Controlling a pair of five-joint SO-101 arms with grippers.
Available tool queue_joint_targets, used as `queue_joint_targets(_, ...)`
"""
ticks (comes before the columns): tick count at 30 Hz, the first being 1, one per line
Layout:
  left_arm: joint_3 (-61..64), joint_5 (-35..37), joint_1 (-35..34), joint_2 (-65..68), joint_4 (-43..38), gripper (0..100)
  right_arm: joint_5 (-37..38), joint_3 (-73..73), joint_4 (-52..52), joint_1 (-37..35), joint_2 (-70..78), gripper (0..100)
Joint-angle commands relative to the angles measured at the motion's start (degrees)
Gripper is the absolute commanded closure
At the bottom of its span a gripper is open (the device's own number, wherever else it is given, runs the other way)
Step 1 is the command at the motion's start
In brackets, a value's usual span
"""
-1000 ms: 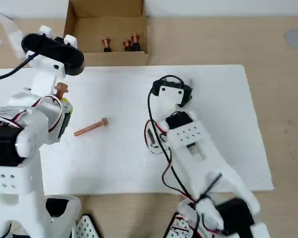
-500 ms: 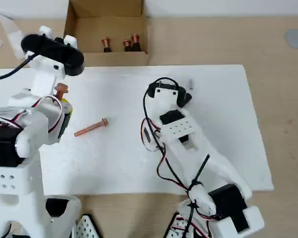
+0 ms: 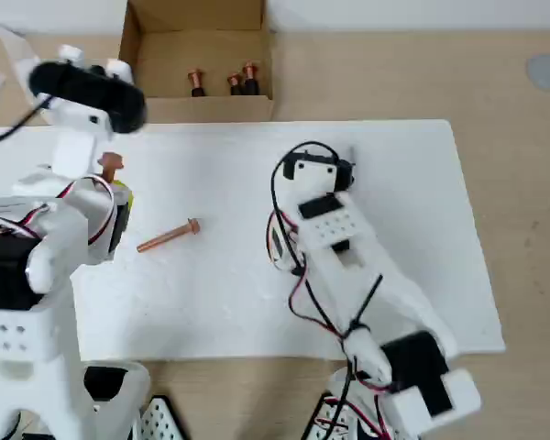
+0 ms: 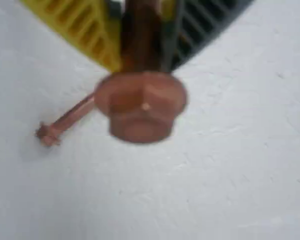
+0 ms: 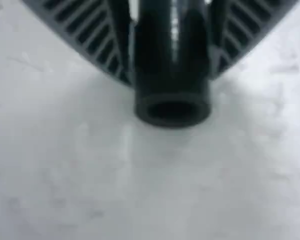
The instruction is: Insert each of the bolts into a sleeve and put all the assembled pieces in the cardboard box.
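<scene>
Left wrist view: left gripper (image 4: pixel 141 47) clamped on bolt (image 4: pixel 140 107), head outward.
Black sleeve (image 5: pixel 172 105) pinched in right gripper (image 5: pixel 172 55), bore exposed, likely for insertion; alignment unclear.

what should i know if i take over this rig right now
Left tool shut on a copper bolt, over the white sheet. Right tool shut on a black sleeve, mid-sheet.
A second bolt lies loose on the sheet.
Done: three assembled pieces in the cardboard box.
To do: join the held pair, box it, then the loose bolt.
</scene>
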Motion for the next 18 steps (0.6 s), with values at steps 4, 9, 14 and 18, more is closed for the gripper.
queue_joint_targets(4,-11.5,13.0,0.8,-5.8,-1.3,99,1.8,-21.1,10.8,-1.3,-10.2,98.9)
queue_joint_targets(9,-10.0,18.3,0.5,-13.0,-6.8,99,10.9,-26.2,12.8,-1.6,-25.1,98.9)
queue_joint_targets(14,1.0,19.4,0.4,-19.9,-15.6,99,20.9,-21.1,12.7,-1.7,-42.6,98.9)
queue_joint_targets(18,14.9,19.4,0.7,-23.2,-25.3,99,25.8,-5.5,10.0,-1.7,-55.8,98.9)
